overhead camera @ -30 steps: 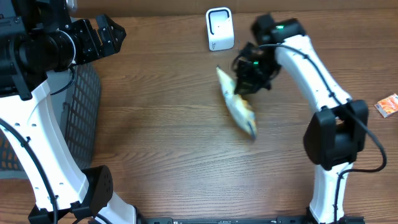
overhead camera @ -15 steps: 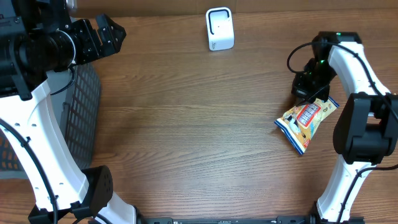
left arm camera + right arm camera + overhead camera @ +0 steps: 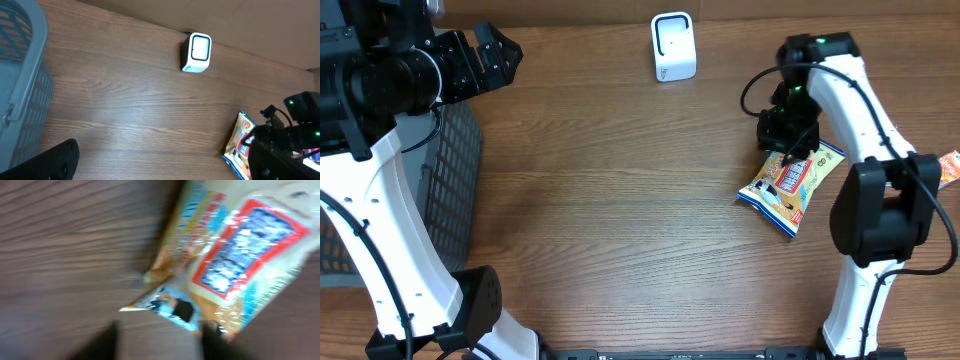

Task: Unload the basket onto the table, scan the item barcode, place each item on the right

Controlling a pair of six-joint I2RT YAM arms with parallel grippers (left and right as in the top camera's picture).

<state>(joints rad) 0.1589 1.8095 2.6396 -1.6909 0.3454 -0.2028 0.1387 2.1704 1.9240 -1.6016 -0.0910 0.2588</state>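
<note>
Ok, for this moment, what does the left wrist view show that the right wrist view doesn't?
Only the left wrist view shows the white box-shaped barcode scanner near the table's far edge, the grey slatted plastic basket at left, and the black right arm with its green light. Only the right wrist view gives a close, blurred look at the red-bordered blue panel printed on the crinkly blue-and-orange snack bag. Both show that bag on the brown wooden table.
</note>
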